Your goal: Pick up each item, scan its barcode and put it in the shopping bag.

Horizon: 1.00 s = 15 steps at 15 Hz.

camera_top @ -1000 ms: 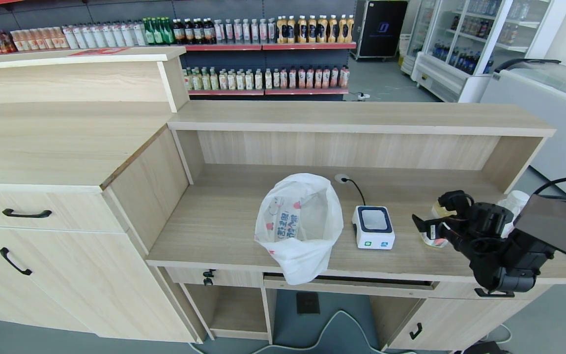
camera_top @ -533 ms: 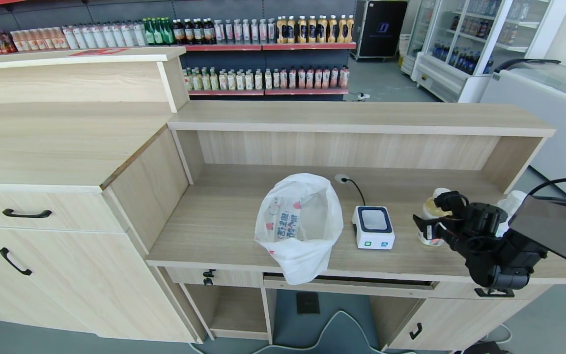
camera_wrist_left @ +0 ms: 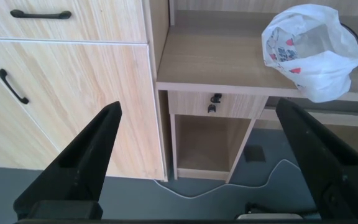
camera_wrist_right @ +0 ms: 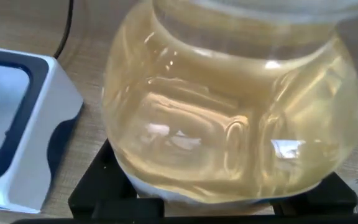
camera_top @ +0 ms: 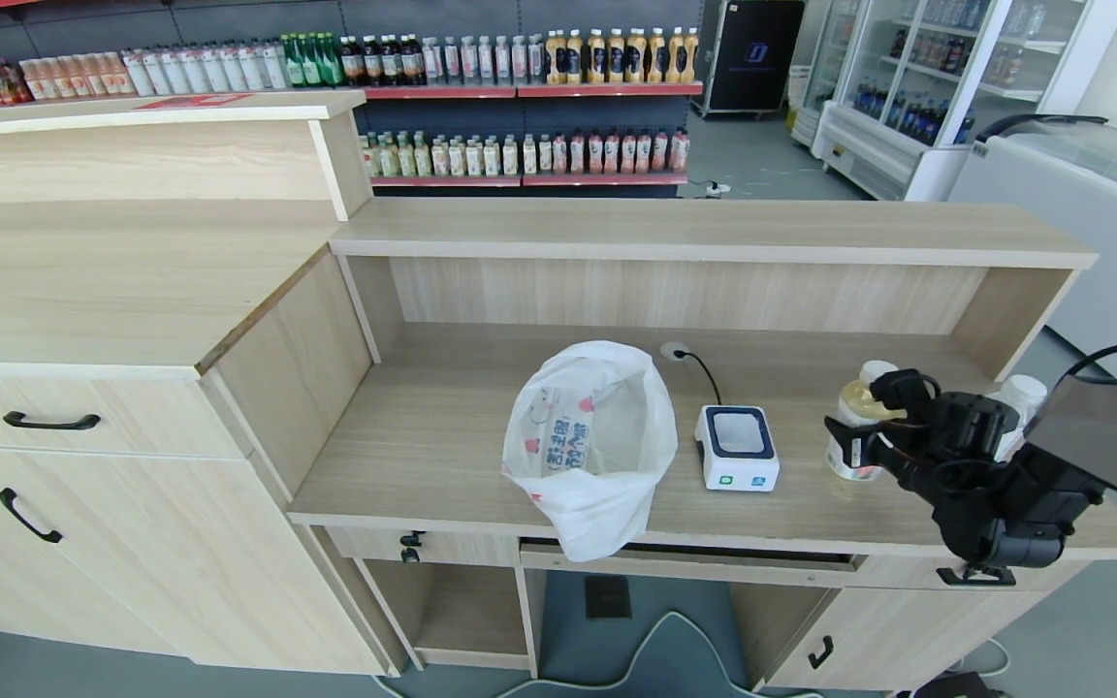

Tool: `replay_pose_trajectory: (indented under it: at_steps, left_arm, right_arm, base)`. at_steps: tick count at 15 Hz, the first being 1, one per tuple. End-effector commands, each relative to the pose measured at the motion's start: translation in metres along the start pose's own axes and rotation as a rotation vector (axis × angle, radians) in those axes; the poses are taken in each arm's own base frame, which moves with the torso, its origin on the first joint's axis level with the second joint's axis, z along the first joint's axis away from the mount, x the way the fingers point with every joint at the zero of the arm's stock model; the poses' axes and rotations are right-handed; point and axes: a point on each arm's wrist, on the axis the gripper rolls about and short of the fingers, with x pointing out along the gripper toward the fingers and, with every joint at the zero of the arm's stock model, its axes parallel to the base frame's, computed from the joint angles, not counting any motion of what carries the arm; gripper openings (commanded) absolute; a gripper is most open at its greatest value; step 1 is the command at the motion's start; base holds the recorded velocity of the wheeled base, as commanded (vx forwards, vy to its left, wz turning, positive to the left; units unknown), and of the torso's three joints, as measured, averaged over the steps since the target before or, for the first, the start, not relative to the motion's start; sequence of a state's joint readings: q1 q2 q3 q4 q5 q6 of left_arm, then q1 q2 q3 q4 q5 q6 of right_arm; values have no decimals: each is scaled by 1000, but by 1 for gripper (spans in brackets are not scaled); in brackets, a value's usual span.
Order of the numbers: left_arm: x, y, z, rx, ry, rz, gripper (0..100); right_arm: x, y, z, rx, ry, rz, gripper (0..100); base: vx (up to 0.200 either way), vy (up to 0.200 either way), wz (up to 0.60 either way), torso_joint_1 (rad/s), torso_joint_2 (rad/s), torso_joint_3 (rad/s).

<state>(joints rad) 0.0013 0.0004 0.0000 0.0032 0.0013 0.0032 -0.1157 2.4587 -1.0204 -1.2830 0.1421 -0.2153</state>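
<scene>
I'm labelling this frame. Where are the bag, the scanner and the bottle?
bag (camera_top: pixel 590 446), head view, on its translucent side.
scanner (camera_top: pixel 738 436), head view, on its glass window.
bottle (camera_top: pixel 851 407), head view, on its shoulder below the cap.

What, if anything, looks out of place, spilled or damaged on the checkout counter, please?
Only one small thing: the white plastic shopping bag sags over the front edge of the wooden counter. The clear bottle of yellowish drink stands upright, the white scanner sits flat, and I see nothing spilled or damaged.
</scene>
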Motion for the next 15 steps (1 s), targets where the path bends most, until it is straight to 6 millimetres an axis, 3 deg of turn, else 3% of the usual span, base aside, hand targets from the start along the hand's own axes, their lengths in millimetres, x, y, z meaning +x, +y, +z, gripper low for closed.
replay_pose_trajectory:
  at_steps: [1, 2, 4, 7, 8, 9, 11, 15]
  left_arm:
    - [0, 0, 0, 0, -1, 1, 100]
    - [0, 0, 0, 0, -1, 1, 100]
    - [0, 0, 0, 0, -1, 1, 100]
    - [0, 0, 0, 0, -1, 1, 100]
    - [0, 0, 0, 0, -1, 1, 100]
    - [0, 0, 0, 0, -1, 1, 100]
    - [0, 0, 0, 0, -1, 1, 100]
    - [0, 0, 0, 0, -1, 1, 100]
  right_arm:
    - [-21, -9, 48, 53, -64, 25, 0]
    - [-30, -15, 60, 89, -61, 46, 0]
    - [-75, -22, 110, 235, -85, 165, 0]
    - [-142, -19, 178, 304, -148, 485, 0]
    - [-158, -17, 189, 306, -154, 560, 0]
    - [-187, -13, 206, 326, -145, 719, 0]
    - [-225, -6, 223, 352, -123, 898, 0]
    - [-289, 22, 238, 396, -69, 1153, 0]
  base:
    - [0, 0, 0, 0, 0, 0]
    - [0, 0, 0, 0, 0, 0]
    - [0, 0, 0, 0, 0, 0]
    - [0, 0, 0, 0, 0, 0]
    - [0, 0, 0, 0, 0, 0]
    - [0, 0, 0, 0, 0, 0]
    - [0, 0, 0, 0, 0, 0]
    - [0, 0, 0, 0, 0, 0]
